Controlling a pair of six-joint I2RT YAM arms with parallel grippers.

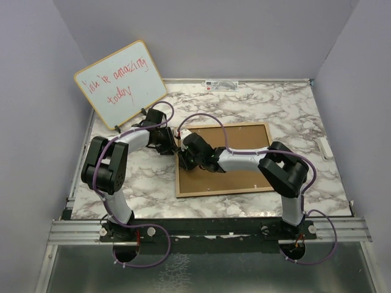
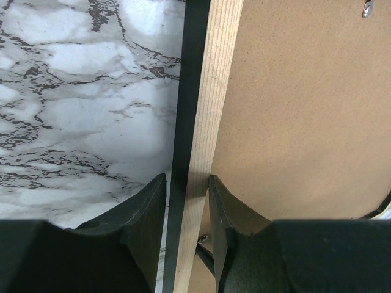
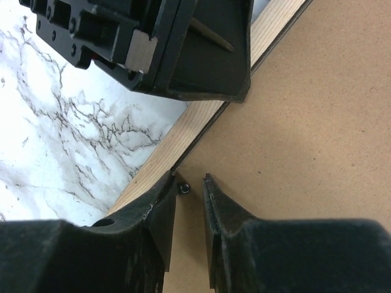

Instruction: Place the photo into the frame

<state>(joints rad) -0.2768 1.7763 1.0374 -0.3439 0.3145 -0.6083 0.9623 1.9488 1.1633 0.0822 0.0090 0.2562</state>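
The frame (image 1: 223,126) lies with its light wood face up on the marble table, and a plain brown board (image 1: 244,139) fills it. My left gripper (image 1: 173,145) straddles the frame's left rail (image 2: 211,91), one finger on each side, shut on it (image 2: 187,183). My right gripper (image 1: 185,160) hovers low over the board (image 3: 293,122) just inside that rail (image 3: 159,159). Its fingers are slightly apart around a small metal tab (image 3: 183,188), and the gripper (image 3: 189,183) is not closed on it. The photo is not in view.
A wood-edged whiteboard (image 1: 120,83) with red handwriting leans at the back left. The left gripper's body (image 3: 153,43) sits close to the left of the right gripper. A metal clip (image 2: 367,7) sits on the board. Grey walls enclose the table (image 1: 293,104) on three sides.
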